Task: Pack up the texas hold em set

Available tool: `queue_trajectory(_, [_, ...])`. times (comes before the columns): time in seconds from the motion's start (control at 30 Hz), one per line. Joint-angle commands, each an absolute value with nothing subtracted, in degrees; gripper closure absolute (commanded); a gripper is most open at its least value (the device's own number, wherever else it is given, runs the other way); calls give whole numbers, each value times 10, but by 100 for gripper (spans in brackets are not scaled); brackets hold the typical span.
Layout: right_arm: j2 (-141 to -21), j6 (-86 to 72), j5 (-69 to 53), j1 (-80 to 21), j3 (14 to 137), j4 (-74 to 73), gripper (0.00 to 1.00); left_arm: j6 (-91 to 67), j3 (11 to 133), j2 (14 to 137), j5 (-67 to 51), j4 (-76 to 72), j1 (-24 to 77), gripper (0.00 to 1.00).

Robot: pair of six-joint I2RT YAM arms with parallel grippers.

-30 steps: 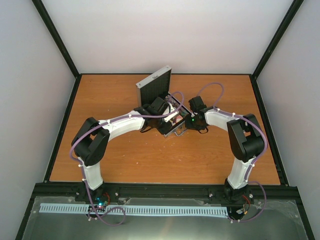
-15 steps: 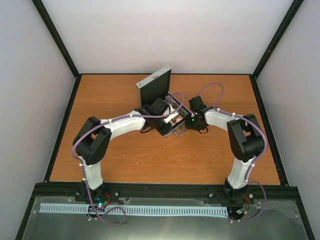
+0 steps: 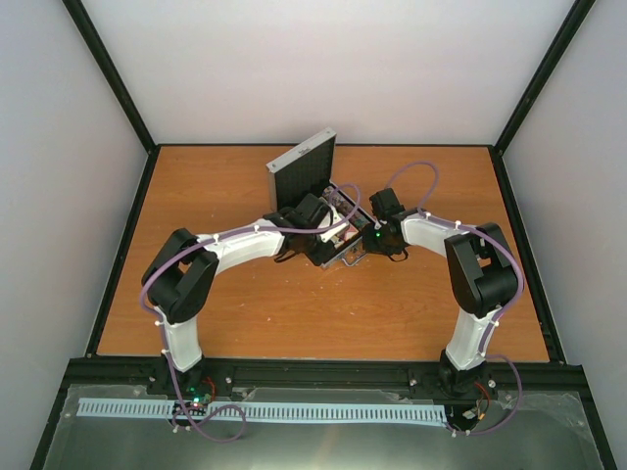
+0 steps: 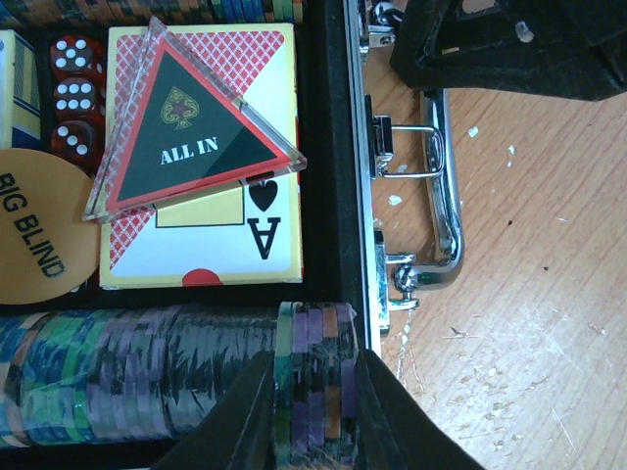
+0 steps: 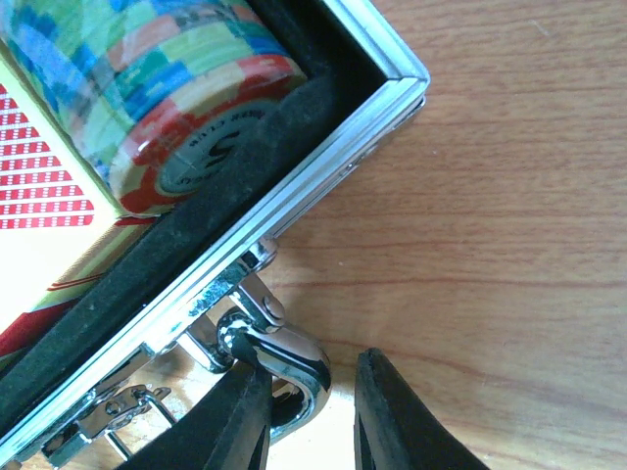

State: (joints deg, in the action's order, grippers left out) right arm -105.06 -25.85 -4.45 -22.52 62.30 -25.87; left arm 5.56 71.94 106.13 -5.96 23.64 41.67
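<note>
Left pincer (image 4: 313, 397) clamping end chips (image 4: 313, 333), row flat — long axis toward handle (image 4: 447, 196).

One silver case (image 3: 302, 168) stands on the bench (image 3: 245, 313), and it has one metal handle (image 4: 446, 196). Inside are one triangular ALL IN token (image 4: 191, 122), one orange BIG BLIND disc (image 4: 39, 240) and three red dice (image 4: 75, 98) in a column. One red-backed card box (image 4: 211, 245) shows in full, and a blue-patterned sliver (image 4: 15, 78) at the left may be a second. Two rows of chips show, one near (image 4: 147, 372) and one far (image 4: 196, 10), packed too tightly to count singly. Two arms reach in, with one left hand (image 4: 312, 392) and one right hand (image 5: 309, 411).
</note>
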Motion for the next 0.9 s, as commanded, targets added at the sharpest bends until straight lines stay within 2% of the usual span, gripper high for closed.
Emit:
queue_trajectory(0.0, [-1079, -253, -6, -220, 608, -276, 75, 75, 701, 1067, 3, 236, 403, 99])
queue_trajectory(0.43, [-1078, -250, -5, -220, 609, -276, 75, 71, 680, 1102, 39, 240, 414, 99])
queue_trajectory(0.57, [-1076, -248, -4, -220, 615, -279, 75, 58, 698, 1096, 23, 261, 415, 83])
queue_trajectory(0.73, [-1068, -246, -2, -218, 616, -279, 74, 37, 749, 1081, 0, 295, 415, 58])
queue_trajectory(0.87, [-1066, -246, -3, -217, 615, -278, 74, 16, 785, 1062, -21, 312, 415, 44])
